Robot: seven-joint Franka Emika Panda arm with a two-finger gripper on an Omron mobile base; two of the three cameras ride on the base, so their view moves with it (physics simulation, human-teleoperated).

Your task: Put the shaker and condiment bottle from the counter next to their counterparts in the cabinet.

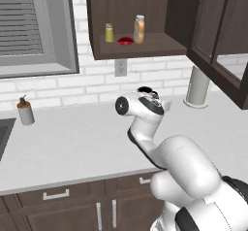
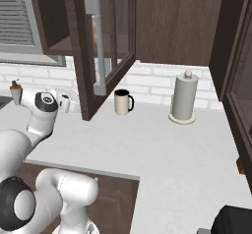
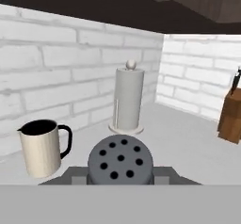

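Open cabinet (image 1: 145,45) overhead, its door (image 2: 106,41) hiding most of the shelf from the right. On the shelf: condiment bottle (image 1: 139,29), yellow-green shaker (image 1: 109,33), red item (image 1: 126,41). Over the counter (image 1: 72,142), gripper (image 3: 120,178) clamped on a grey shaker (image 3: 120,164); perforated cap visible, body cut off.

White brick wall (image 1: 97,87), grey-framed louvred window (image 1: 34,26) at left, dark drawers (image 1: 72,210) with silver handles below.

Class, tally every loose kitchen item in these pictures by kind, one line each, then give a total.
Shakers: 2 (yellow-green shaker, grey shaker)
Bottles: 1 (orange bottle)
Red items: 1
Mugs: 1
Paper towel holders: 1
Pump dispensers: 1
Knife blocks: 1
Total: 8
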